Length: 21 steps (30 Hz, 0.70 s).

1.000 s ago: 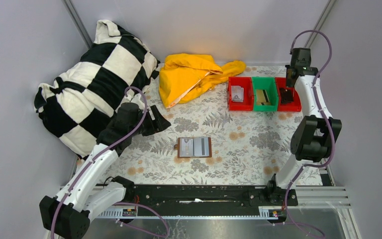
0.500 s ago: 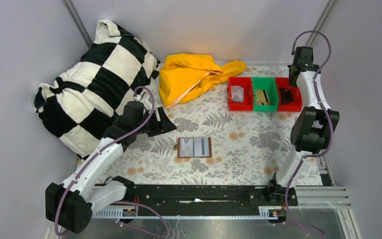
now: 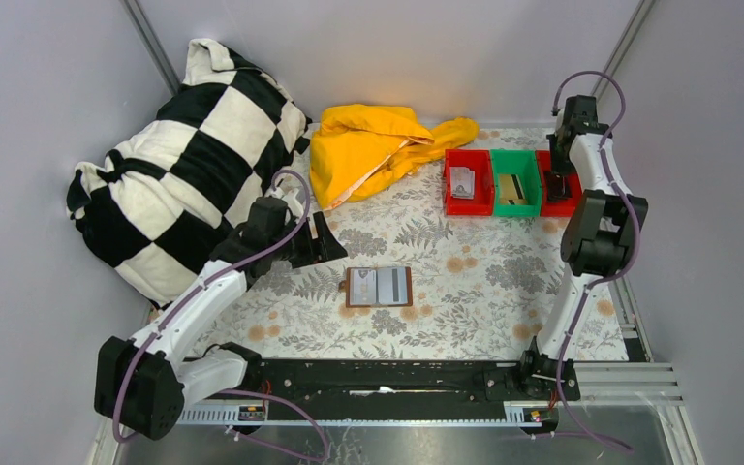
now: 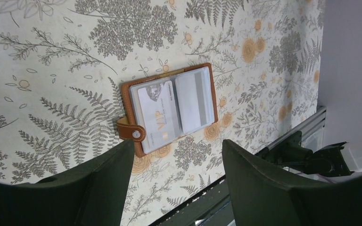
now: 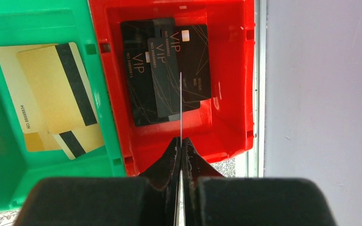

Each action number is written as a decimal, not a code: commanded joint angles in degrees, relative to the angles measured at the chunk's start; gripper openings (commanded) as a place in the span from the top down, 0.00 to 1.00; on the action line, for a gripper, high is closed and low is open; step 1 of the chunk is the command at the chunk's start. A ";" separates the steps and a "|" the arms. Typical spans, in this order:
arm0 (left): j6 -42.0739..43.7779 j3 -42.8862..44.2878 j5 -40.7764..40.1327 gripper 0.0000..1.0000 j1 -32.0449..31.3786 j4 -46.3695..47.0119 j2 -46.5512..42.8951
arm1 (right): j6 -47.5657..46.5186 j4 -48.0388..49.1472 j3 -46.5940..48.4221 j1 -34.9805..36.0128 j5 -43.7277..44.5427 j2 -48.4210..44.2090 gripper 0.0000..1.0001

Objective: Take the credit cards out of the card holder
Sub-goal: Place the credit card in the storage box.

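The brown card holder [image 3: 379, 287] lies open on the floral table, mid-front. In the left wrist view [image 4: 169, 108] it holds a pale VIP card [image 4: 156, 113] and a grey card [image 4: 195, 101] in its pockets. My left gripper [image 3: 322, 237] is open and empty, hovering just left of the holder [image 4: 178, 146]. My right gripper [image 3: 554, 184] is shut on a thin card seen edge-on [image 5: 181, 103], its jaws [image 5: 181, 141] over the right red bin [image 5: 226, 117], where several black VIP cards [image 5: 165, 70] lie.
A green bin [image 3: 514, 184] with gold cards [image 5: 52, 89] and a left red bin [image 3: 468, 182] with a pale card stand at the back right. A checkered pillow [image 3: 174, 165] and a yellow cloth [image 3: 378, 145] lie at the back. The right wall is close.
My left arm has moved right, bringing its open gripper closer to the card holder. My right arm has shifted slightly left over the right red bin, still gripping the card.
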 commanded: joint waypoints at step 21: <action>-1.02 -2.18 7.78 0.26 0.29 9.11 2.95 | 2.91 -4.98 12.23 0.31 1.94 4.16 0.57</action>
